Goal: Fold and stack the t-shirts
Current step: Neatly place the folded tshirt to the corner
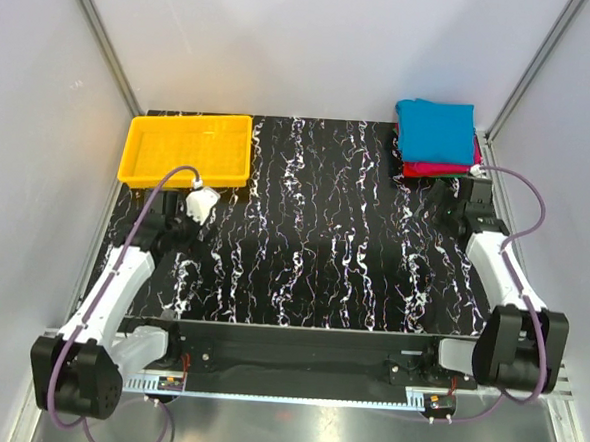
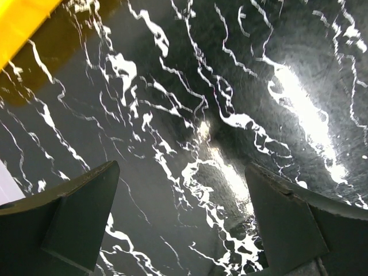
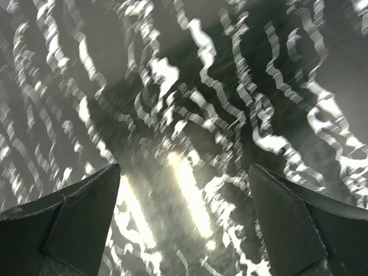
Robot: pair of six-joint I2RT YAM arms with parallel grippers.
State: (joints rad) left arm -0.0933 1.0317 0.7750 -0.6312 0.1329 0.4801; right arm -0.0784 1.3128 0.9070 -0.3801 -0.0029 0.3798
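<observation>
Folded shirts sit stacked in the upper right corner of the counter [image 1: 314,242]. A teal shirt [image 1: 436,129] lies square on top of a pink shirt [image 1: 438,171], whose edge shows along the lower side. The edge of a green shirt can be made out beneath the pink one from the overhead view.

The right end effector [image 3: 184,169] hangs over bare counter just below the pile, fingers spread wide and holding nothing. The stack lies directly up-frame from it. The left end effector [image 2: 181,172], also wide and empty, sits well apart at the left of the frame beside the yellow tray [image 1: 194,150].

The pile looks nearly as wide as it is deep, so no long axis stands out. The right arm is plainly the nearer one, and the folding appears all but finished.
</observation>
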